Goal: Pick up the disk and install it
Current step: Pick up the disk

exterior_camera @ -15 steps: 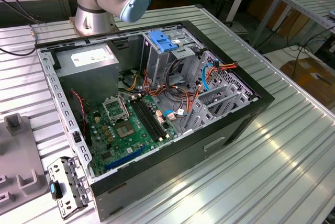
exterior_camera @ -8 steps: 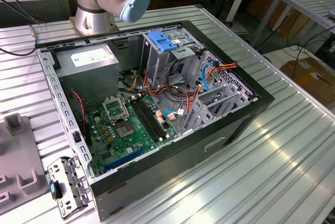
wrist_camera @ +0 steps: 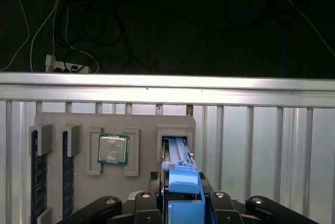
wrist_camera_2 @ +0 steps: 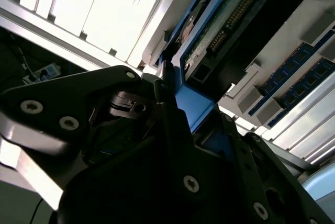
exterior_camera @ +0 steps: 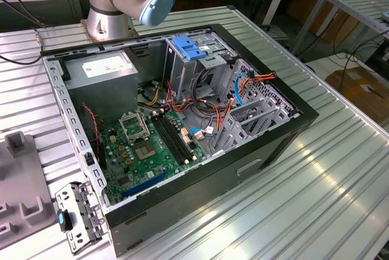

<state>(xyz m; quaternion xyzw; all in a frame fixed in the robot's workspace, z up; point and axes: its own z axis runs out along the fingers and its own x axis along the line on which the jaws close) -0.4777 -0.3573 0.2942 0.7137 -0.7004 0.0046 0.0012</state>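
The disk [wrist_camera: 179,164] stands on edge in a slot of the grey holder tray [wrist_camera: 141,122], its blue side rail facing the first wrist view. My gripper [wrist_camera: 184,209] is shut on the disk, with a black finger pressed against each side of the blue rail. In the second wrist view the disk [wrist_camera_2: 230,20] shows its green circuit-board underside, and the gripper [wrist_camera_2: 196,119] clamps its blue end. Whether the disk has risen out of the slot I cannot tell. The open computer case [exterior_camera: 292,127] lies on the table in the exterior view.
The tray also holds a processor chip [wrist_camera: 113,148] and two memory sticks [wrist_camera: 35,171]. Inside the case are a drive cage with a blue latch [exterior_camera: 188,47], a green motherboard [exterior_camera: 152,150] and loose cables. The arm's base [exterior_camera: 109,17] stands behind the case. A bracket [exterior_camera: 76,214] lies near the tray [exterior_camera: 18,181].
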